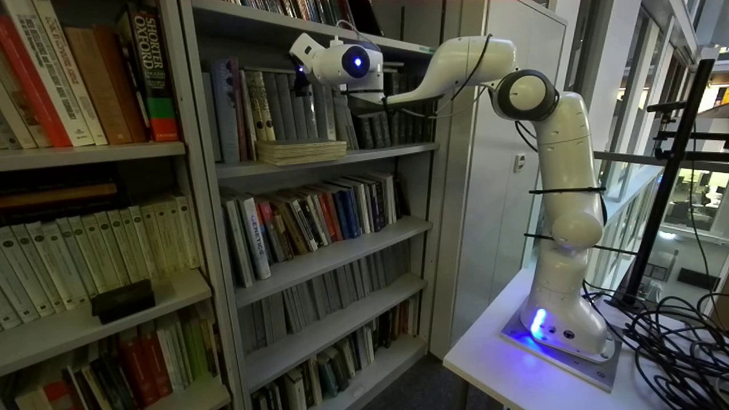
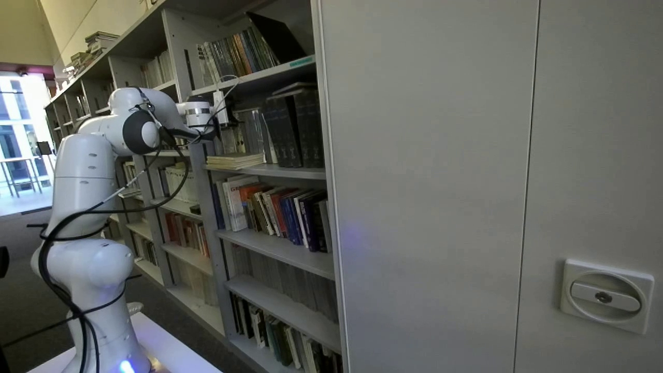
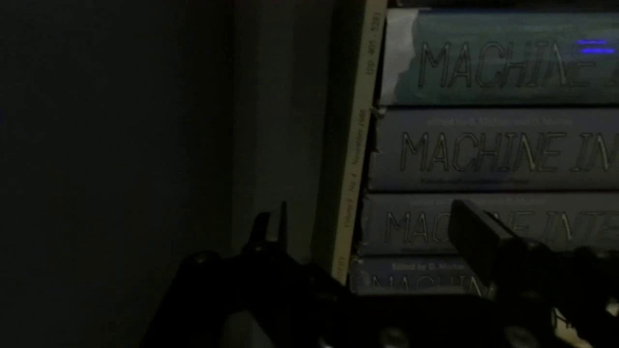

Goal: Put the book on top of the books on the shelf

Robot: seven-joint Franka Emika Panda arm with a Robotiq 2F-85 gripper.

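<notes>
The upright books with grey and dark spines stand in a row on the grey metal shelf. They also show in an exterior view and in the wrist view as "MACHINE" spines. A thin pale-yellow book lies across the tops of these books in the dark wrist view. My gripper is open, one finger on each side of the yellow book's edge, with gaps on both sides. In both exterior views the gripper is in front of the row, and the yellow book cannot be made out.
A stack of cream thin books lies flat at the shelf's front edge, below the gripper. An upper shelf board runs just above the wrist. Dark thick books stand farther along. A tall cabinet door flanks the bookcase.
</notes>
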